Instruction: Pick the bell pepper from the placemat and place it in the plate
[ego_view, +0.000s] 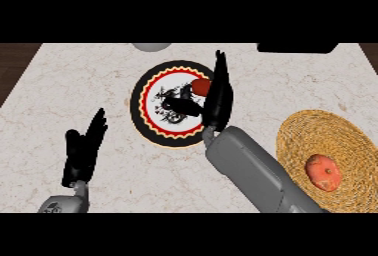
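In the head view, the right hand (215, 95) hangs over the plate (151, 95), fingers open, the red bell pepper (200, 86) lying on the plate at its left side. Best to draw the open hand away, leaving the pepper on the plate. The left hand (83, 150) is held open above the surface (88, 70); an orange fruit (323, 172) remains on the woven placemat (325, 130), behind the right hand.

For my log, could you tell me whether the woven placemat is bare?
No, an orange-red item lies on the woven placemat.
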